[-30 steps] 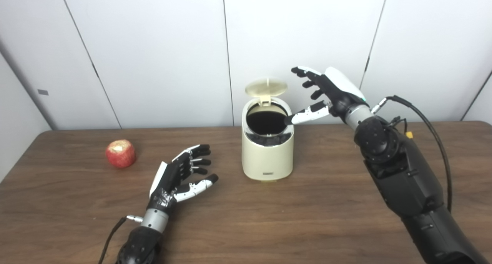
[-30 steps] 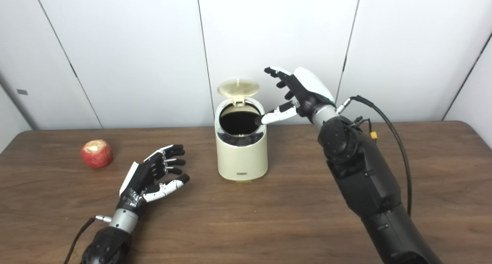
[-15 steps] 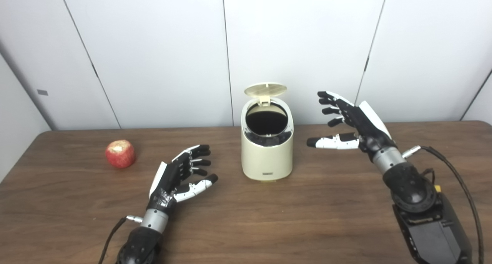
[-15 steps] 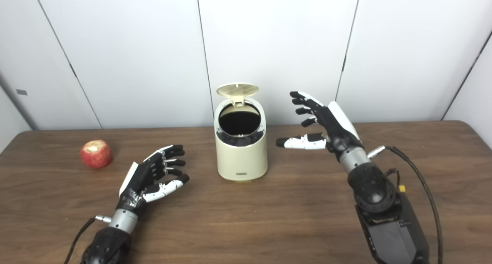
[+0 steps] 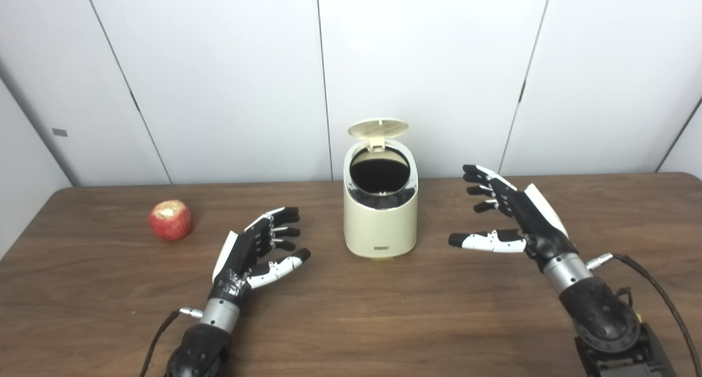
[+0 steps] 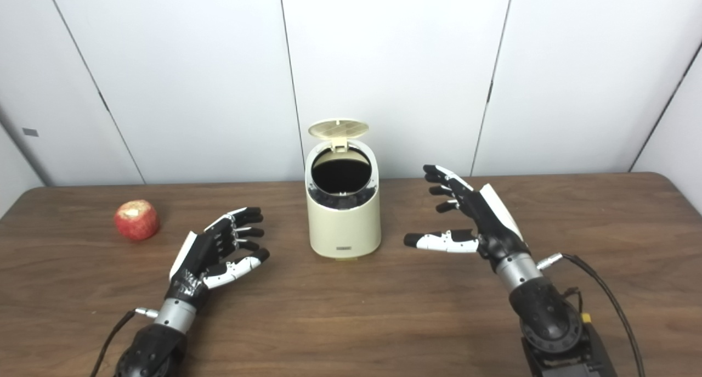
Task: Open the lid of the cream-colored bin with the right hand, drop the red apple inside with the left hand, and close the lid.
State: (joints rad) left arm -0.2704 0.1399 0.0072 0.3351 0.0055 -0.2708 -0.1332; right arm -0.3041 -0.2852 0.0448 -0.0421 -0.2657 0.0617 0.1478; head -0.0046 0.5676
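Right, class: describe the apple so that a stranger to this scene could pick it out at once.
Start at the brown wooden table. Left of the cream-colored bin, beyond the left hand, lies the red apple. It is the only small, round, red thing there, with a pale patch on top.

A bin (image 5: pixel 379 218) is seen standing mid-surface (image 5: pixel 351 311), its lid (image 5: pixel 378 128) raised at its 12 o'clock edge. An apple (image 5: pixel 171 219) is placed well apart at the bin's 9 o'clock. The left robot hand (image 5: pixel 253 253) is positioned at 8 o'clock, the right robot hand (image 5: pixel 513 220) at 4 o'clock, neither touching it.
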